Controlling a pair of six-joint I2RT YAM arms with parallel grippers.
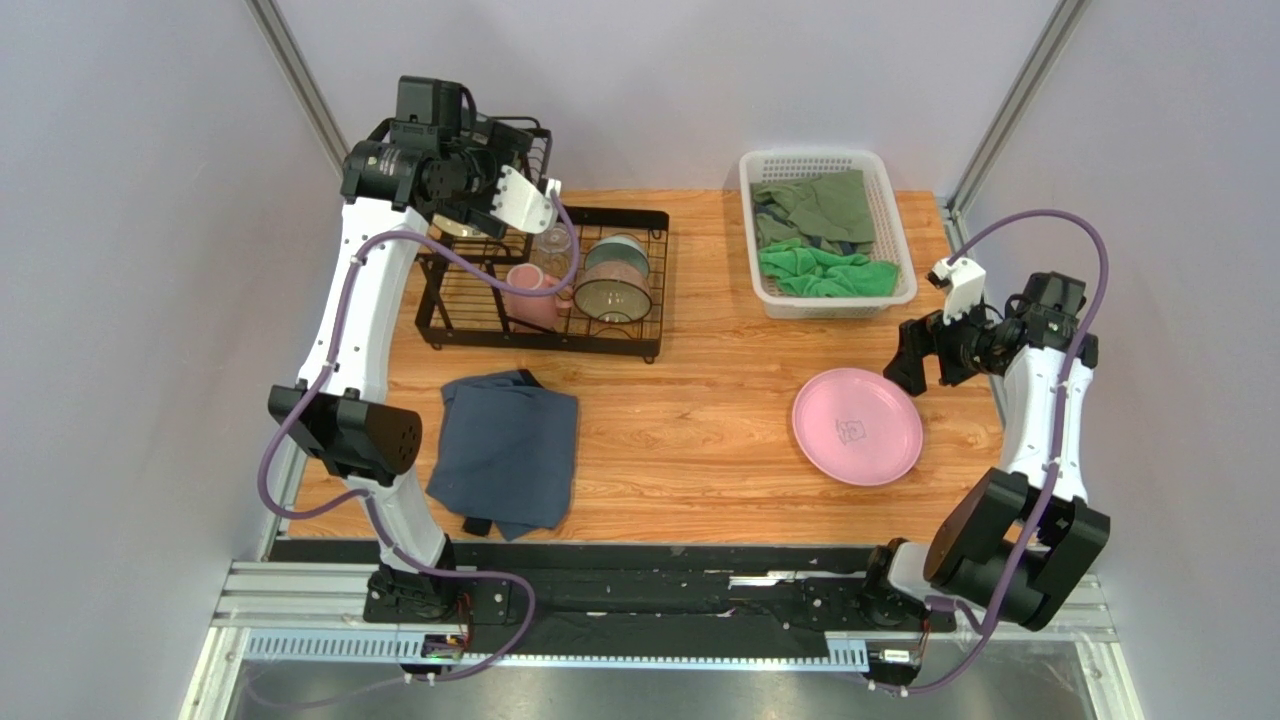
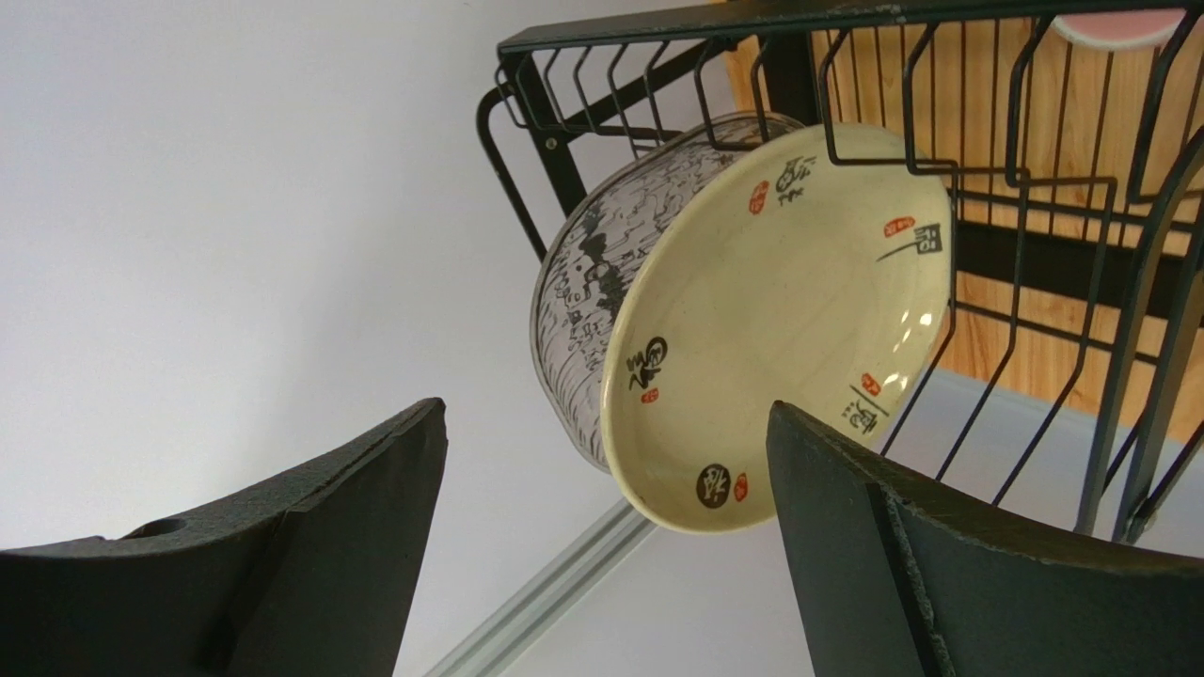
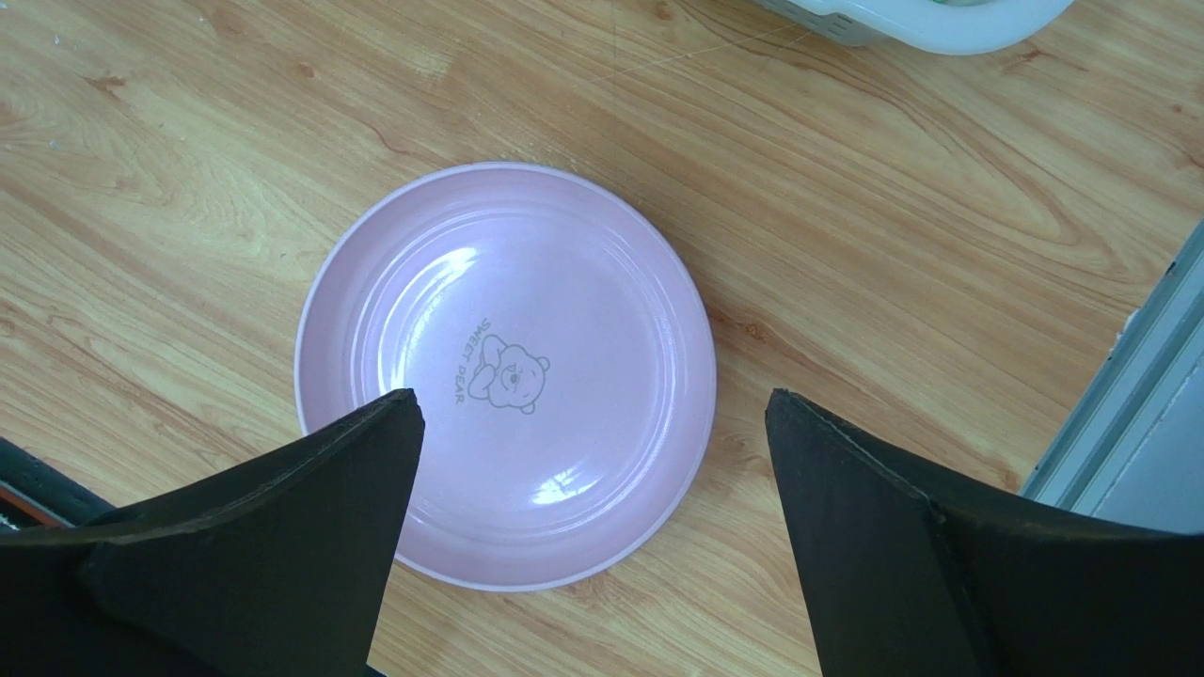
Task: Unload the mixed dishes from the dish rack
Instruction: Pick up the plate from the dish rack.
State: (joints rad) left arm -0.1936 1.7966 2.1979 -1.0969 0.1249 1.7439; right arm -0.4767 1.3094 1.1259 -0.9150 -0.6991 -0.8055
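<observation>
Resting in the dish rack (image 1: 544,342): cream plate (image 2: 785,318), mug (image 1: 528,293), bowl (image 1: 615,281).

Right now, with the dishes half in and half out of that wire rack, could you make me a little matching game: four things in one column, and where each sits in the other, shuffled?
Things:
1. pink plate
2. cream plate
3. pink mug
4. blue-grey cloth

Places:
A. standing on edge among the dish rack wires
B. flat on the table, right side
C. on the table, left side, outside the rack
D. in the rack's lower tray, beside the bowls

Pairs: 1-B, 2-A, 3-D, 4-C.
</observation>
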